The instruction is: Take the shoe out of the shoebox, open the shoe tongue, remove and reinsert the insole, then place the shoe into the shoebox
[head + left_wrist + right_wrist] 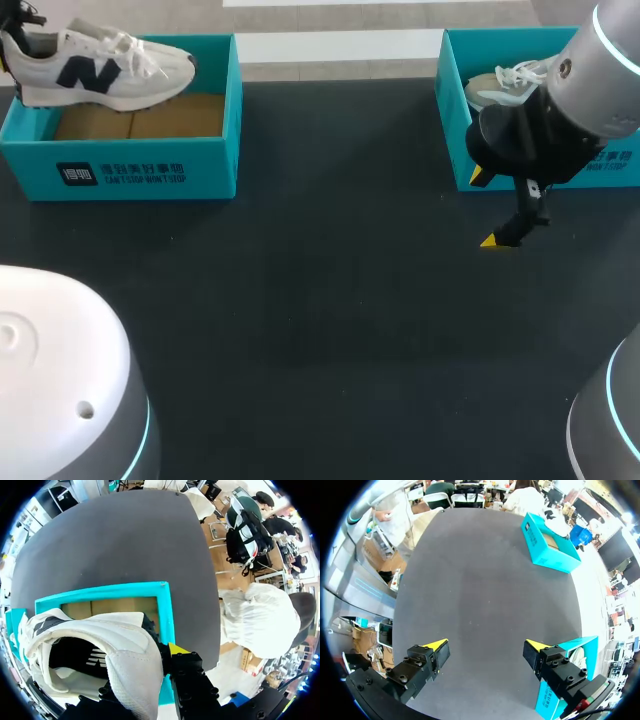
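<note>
A white sneaker (pixel 105 68) with a dark logo hangs over the left teal shoebox (pixel 120 165), its toe pointing right. My left gripper (pixel 145 667) is shut on the sneaker's heel wall (pixel 132 672); one yellow fingertip (pixel 177 649) shows outside the heel, the other is hidden inside the shoe. The dark insole (pixel 80 660) lies in the shoe's opening. The box's cardboard floor (pixel 112 607) shows under the shoe. My right gripper (pixel 485 210) hovers high over the table in front of the right box, open with nothing between its fingers (pixel 436 645).
A second teal shoebox (pixel 520 165) with another white shoe (pixel 505 85) stands at the back right, close behind my right gripper (pixel 486 645). The dark table (pixel 320 320) stretches between the boxes. My arm bases fill both front corners.
</note>
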You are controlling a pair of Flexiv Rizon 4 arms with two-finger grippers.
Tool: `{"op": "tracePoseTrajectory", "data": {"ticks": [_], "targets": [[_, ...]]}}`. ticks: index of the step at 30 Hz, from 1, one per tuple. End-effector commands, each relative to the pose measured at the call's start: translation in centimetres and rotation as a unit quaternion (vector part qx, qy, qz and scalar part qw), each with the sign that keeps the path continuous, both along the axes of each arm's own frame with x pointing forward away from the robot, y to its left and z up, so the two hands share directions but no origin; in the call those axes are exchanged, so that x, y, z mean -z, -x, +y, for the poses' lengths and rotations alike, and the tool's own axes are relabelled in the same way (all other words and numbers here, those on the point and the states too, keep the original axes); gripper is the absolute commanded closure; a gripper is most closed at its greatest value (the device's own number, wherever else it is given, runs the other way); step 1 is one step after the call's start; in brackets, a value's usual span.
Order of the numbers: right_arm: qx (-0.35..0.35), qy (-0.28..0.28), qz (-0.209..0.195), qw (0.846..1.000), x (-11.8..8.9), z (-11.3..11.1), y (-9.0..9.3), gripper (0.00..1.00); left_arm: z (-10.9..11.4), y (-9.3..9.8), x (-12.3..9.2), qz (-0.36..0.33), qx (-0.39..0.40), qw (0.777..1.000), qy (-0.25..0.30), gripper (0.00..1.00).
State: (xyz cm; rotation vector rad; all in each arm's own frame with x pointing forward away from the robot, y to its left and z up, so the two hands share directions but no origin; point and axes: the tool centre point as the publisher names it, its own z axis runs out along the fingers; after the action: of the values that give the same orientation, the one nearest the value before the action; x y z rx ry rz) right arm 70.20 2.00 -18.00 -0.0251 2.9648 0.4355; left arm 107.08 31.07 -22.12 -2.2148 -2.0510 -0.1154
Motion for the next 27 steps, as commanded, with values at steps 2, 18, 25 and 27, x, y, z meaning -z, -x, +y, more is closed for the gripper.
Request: {"op": "tracePoseTrajectory", "data": {"ticks": [2, 18, 25, 27], "targets": [[0.000, 0.002, 0.001, 1.000, 0.1, 0.2, -0.2, 0.00, 0.0, -1.1, 1.6, 0.004, 0.002, 1.000, -0.003, 1.00], [0.000, 0.002, 0.001, 1.000, 0.1, 0.2, -0.2, 0.00, -0.4, -0.9, 6.5, 0.005, 0.025, 1.000, -0.019, 1.00], [0.000, 0.002, 0.001, 1.000, 0.1, 0.2, -0.2, 0.00, -0.4, 0.2, 8.3, 0.005, 0.017, 1.000, -0.018, 1.00], [0.000, 0.002, 0.001, 1.000, 0.1, 0.2, -0.2, 0.00, -0.7, 0.7, 8.8, -0.004, 0.018, 1.000, -0.023, 1.00]]}}
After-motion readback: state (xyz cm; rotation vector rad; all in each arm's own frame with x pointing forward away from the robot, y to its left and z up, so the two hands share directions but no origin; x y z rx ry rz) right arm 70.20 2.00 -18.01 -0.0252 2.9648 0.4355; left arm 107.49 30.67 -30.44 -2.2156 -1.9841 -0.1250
